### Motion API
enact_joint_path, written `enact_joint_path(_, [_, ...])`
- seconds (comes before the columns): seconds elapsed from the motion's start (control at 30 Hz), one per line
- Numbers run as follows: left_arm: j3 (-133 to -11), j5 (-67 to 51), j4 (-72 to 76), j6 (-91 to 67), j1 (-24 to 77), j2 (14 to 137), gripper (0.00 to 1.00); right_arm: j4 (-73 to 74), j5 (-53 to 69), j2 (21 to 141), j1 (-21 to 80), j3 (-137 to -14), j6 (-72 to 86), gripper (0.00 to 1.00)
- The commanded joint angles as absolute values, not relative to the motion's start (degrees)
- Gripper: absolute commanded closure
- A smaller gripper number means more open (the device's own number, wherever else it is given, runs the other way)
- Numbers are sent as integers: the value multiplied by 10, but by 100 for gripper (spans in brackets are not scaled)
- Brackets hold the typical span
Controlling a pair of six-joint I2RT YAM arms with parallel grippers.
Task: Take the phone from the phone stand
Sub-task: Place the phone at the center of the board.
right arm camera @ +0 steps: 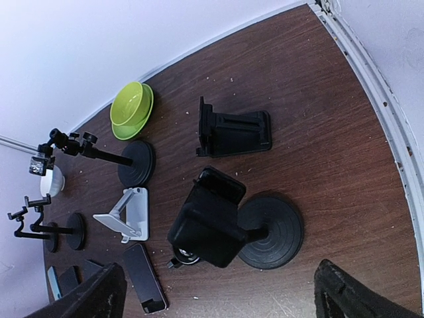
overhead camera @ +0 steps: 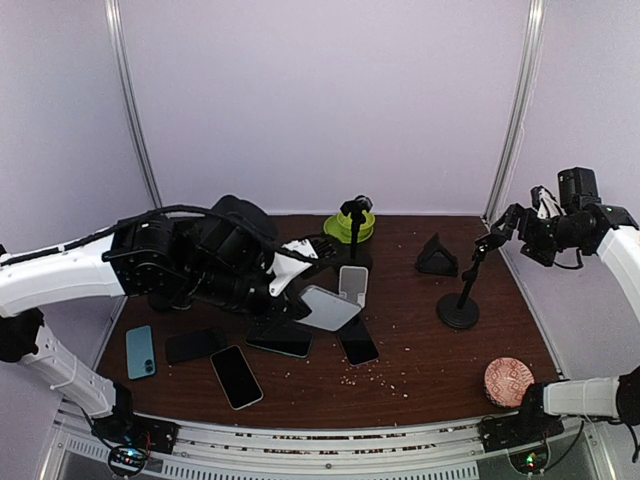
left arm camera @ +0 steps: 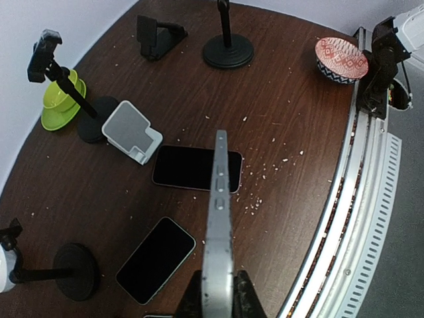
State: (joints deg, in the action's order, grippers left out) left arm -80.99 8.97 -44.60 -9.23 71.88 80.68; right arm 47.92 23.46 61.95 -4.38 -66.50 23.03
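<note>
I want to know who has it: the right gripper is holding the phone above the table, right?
No, the left gripper is holding the phone above the table; the left wrist view shows it pinched edge-on. The right gripper is open and empty.

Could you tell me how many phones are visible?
6: grey phone in left pincer; flat, left to right: teal phone, black phone, front phone, shadowed phone, central phone. The left arm may hide more.

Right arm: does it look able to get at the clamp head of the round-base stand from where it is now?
Probably yes. The right gripper is open right above the round-base stand, with nothing between them; the black wedge stand sits apart, farther back.
</note>
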Motion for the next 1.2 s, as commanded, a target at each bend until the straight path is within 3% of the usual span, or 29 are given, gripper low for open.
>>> enact_joint_path(0.0, [-772,34,-377,-149,698,759,100,503,207,595,-47,-685,221,1])
enact_joint_path(0.4, [-610,-126,-249,-291,642,703,100,522,209,534,-47,-674,250,1])
enact_joint_path(0.63, [-536,-189,-134,-402,637,739,100,530,217,492,-47,-671,290,0])
enact_joint_path(1.17, [-543,-275,-115,-468,628,868,100,540,256,464,-47,-669,299,1])
